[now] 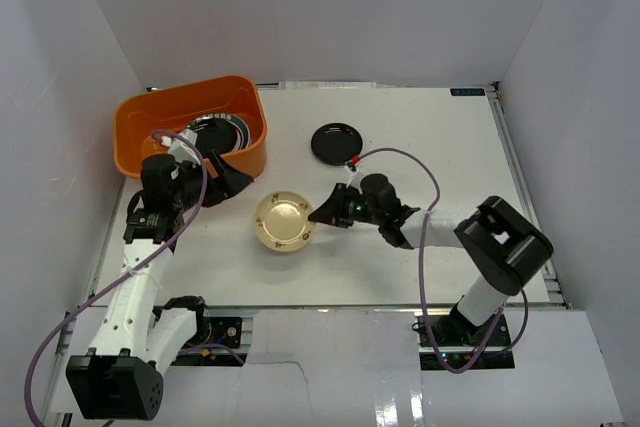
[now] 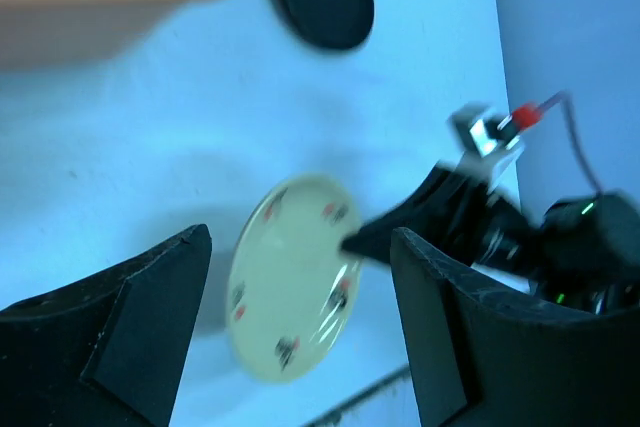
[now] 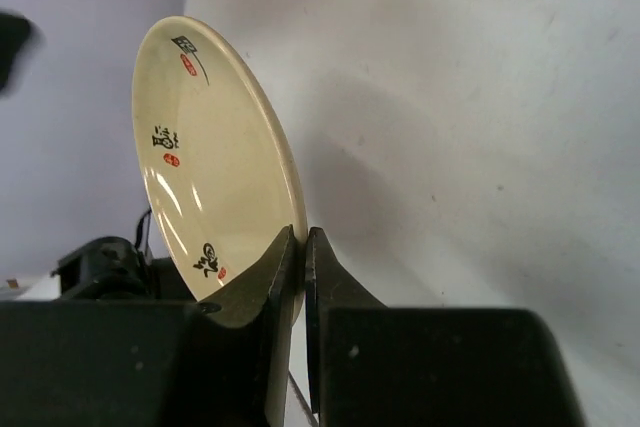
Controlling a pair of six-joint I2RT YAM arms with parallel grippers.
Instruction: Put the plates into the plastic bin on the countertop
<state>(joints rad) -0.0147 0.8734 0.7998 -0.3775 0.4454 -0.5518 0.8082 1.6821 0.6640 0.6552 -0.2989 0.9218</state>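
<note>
Right end effector clenched on cream plate rim, face up; left end effector released.

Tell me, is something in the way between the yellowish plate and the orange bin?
Yes. The left tool, open, hangs by the orange bin's near corner, about on the straight line from the cream plate, which the right tool pinches by its rim. Nothing else visible stands between them.

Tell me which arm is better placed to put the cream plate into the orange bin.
Right. The right gripper is shut on the rim of the cream plate. The left gripper stands open and empty near the orange bin.
</note>
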